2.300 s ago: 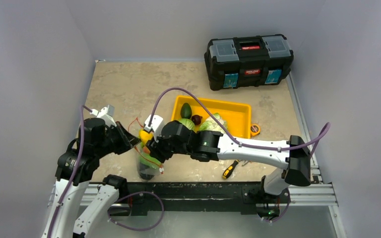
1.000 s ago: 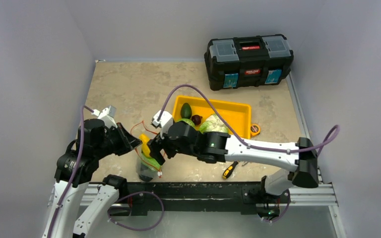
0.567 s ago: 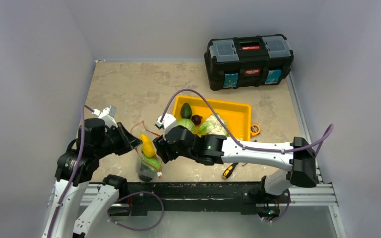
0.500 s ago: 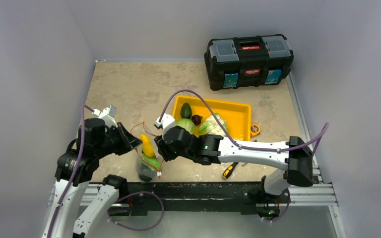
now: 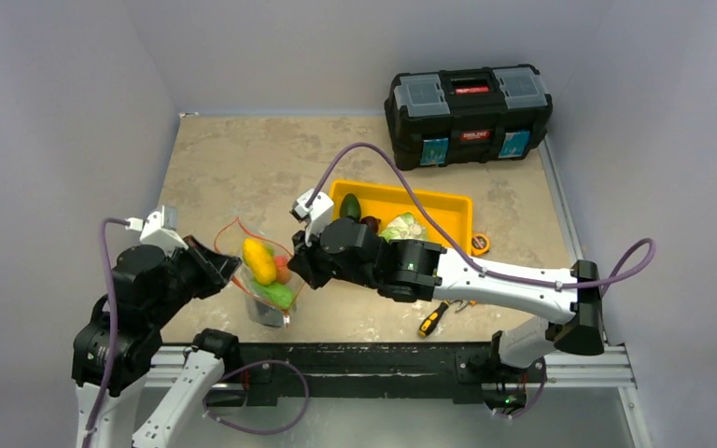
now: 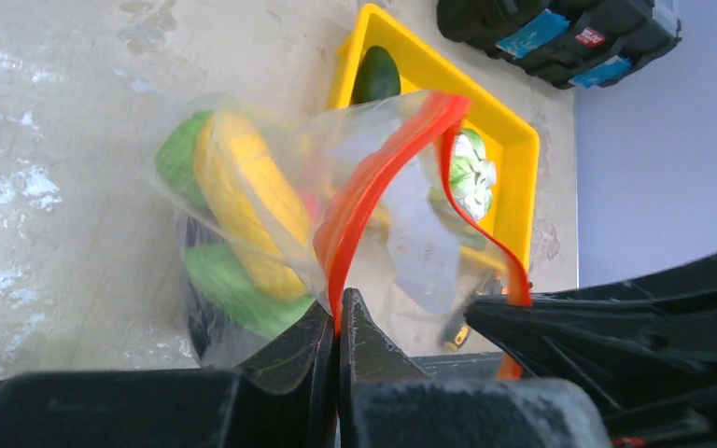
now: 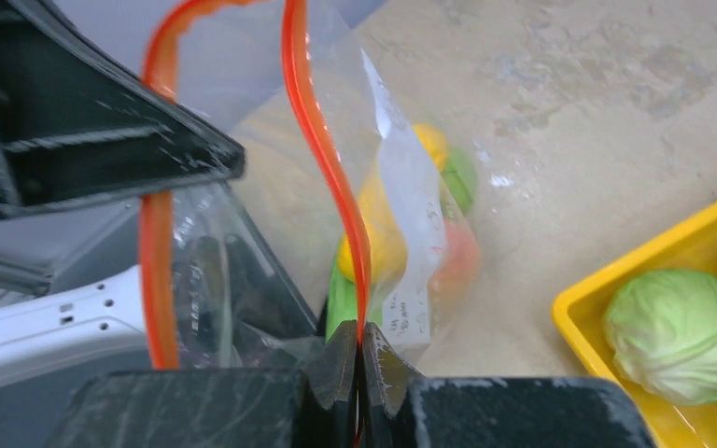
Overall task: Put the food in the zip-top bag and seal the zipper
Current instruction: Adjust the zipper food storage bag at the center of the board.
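The clear zip-top bag (image 5: 263, 275) hangs between my two grippers at the table's near left, holding yellow, green and red food pieces (image 5: 259, 260). My left gripper (image 6: 337, 317) is shut on the red-orange zipper (image 6: 373, 177) at one side of the mouth. My right gripper (image 7: 359, 338) is shut on the zipper (image 7: 322, 149) at the other side. The mouth gapes open between them. More food lies in the yellow tray (image 5: 448, 207): a green cabbage (image 7: 680, 329), an avocado (image 5: 351, 206) and a dark piece (image 5: 371, 224).
A black toolbox (image 5: 468, 114) stands at the back right. A screwdriver with a yellow-black handle (image 5: 432, 319) lies near the front edge by the right arm. An orange round object (image 5: 477, 245) lies beside the tray's right end.
The yellow piece has dropped into the bag. My right gripper let it go and shut on the zipper. Both grippers lifted the bag.
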`<state>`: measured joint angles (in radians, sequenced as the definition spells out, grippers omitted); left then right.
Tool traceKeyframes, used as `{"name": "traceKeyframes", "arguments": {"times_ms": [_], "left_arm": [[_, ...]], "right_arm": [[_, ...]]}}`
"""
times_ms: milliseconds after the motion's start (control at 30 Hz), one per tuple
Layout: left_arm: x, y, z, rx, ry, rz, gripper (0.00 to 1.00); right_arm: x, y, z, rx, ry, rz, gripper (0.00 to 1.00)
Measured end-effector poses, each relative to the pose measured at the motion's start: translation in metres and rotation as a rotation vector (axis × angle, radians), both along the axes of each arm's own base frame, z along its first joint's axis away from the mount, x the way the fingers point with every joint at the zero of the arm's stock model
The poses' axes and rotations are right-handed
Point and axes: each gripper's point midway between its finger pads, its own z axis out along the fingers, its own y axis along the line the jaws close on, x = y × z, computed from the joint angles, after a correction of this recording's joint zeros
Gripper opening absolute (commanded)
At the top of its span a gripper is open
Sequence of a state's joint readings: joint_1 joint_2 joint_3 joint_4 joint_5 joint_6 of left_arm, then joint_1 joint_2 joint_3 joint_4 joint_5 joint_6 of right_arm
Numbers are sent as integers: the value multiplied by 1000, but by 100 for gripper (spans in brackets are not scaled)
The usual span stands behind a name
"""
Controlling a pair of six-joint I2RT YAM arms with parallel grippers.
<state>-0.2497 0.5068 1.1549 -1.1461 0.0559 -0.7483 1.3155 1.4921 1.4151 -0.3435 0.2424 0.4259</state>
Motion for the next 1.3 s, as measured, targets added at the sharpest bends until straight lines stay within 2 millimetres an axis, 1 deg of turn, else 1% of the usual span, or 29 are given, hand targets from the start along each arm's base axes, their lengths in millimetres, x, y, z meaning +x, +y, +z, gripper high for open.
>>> {"name": "traceKeyframes", "arguments": {"times_ms": [33,67,133,200,233,267,333,400,467,500,533,600,667,733,800,900,967,1067,1133,1200,1267,1300], "left_arm": [[-1,2,-1,-7,-6,14,0],[0,1,-6,-15,3,21,0],[3,-1,-27,-22,56,28,0],[5,-5,-55,-10,161,22,0],[4,-5,-63,0,205,19,0],[4,-5,-66,4,224,18,0],[5,-4,-60,11,221,22,0],[4,-1,-46,8,163,30,0],[2,2,-32,-4,89,38,0],[-1,3,-27,-12,58,39,0],[-2,3,-25,-17,43,38,0],[0,1,-26,-22,45,33,0],[4,-2,-36,-20,78,24,0],[6,-4,-45,-15,110,19,0],[6,-4,-50,-15,128,20,0],[7,-6,-49,-21,125,18,0],[7,-6,-49,-22,123,17,0],[7,-6,-49,-23,123,15,0],[7,-6,-49,-22,122,16,0],[8,-6,-49,-22,122,16,0],[8,-6,-49,-22,124,16,0],[8,-6,-49,-22,124,16,0]], "right_arm": [[-1,1,6,19,-3,8,0],[-2,3,11,33,-5,20,0],[-3,13,9,35,-4,39,0],[-2,25,-3,4,4,58,0],[0,31,-13,-28,6,61,0],[2,37,-22,-58,7,63,0],[4,44,-35,-103,6,72,0],[4,42,-36,-117,0,78,0],[2,39,-24,-91,-11,87,0],[1,38,-14,-67,-17,91,0],[0,36,-2,-38,-25,94,0],[-1,34,15,6,-35,97,1],[-2,34,22,28,-41,97,9],[-1,35,20,26,-41,94,15],[1,36,14,8,-40,87,23],[6,34,5,-24,-46,64,34],[9,30,3,-40,-54,45,39],[12,21,3,-52,-67,20,52],[14,8,6,-55,-85,-5,60],[17,-10,14,-39,-106,-40,67],[23,-32,28,7,-127,-86,74],[28,-44,36,38,-131,-112,80]]}}
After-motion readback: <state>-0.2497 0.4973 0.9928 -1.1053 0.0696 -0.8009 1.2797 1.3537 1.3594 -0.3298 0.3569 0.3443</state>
